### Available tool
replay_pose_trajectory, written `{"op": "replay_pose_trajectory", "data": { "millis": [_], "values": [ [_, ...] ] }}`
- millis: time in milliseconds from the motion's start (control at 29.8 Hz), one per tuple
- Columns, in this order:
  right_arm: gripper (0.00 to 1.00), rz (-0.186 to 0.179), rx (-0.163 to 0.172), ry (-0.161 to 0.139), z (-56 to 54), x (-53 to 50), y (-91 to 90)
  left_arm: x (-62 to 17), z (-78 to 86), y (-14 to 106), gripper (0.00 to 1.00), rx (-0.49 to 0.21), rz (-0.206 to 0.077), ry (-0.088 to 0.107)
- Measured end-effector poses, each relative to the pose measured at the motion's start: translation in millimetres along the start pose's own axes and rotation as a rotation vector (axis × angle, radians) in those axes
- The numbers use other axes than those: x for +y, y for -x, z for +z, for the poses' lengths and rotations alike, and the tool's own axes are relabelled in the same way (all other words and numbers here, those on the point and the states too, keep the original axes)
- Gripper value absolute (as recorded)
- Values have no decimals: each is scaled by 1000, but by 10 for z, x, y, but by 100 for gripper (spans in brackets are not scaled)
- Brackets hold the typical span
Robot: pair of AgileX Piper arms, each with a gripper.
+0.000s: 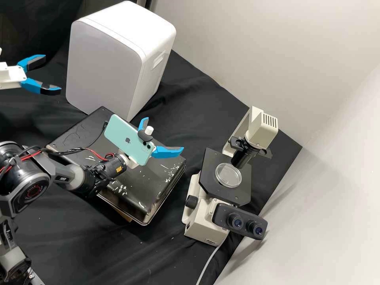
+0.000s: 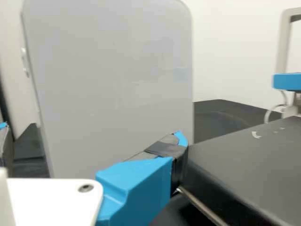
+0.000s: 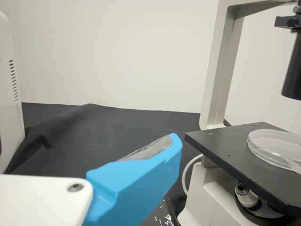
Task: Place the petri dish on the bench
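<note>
1. Centre left of the frame: a mint-green phone (image 1: 127,138) carries a dark logo emblem on its back. No lettering can be made out around the emblem.
2. Lower centre: a short line of dark print runs along the bottom front of the cream microscope (image 1: 200,223) base, just below the eyepieces. It is too small to read.
3. Lower left: the right arm (image 1: 67,177) bears a small white mark on its grey link and a small yellow label on the dark section nearer the phone. Neither is legible.
4. Far lower left: fine red marking rings the arm's large dark joint (image 1: 33,190); no characters can be read.
</note>
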Motion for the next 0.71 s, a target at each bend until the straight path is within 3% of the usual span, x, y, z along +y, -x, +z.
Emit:
{"op": "replay_pose_trajectory", "data": {
  "millis": [269,336,470,706],
  "values": [
    [100,0,0,0,0,0,0,-110,101,143,100,-55,-10,3],
    [100,0,0,0,0,0,0,-121,135,181,100,-74,0,3],
    [100,0,0,0,0,0,0,-159,206,253,100,-114,12,-16],
    [100,0,0,0,0,0,0,-253,326,338,100,-173,-29,-52]
  ]
}}
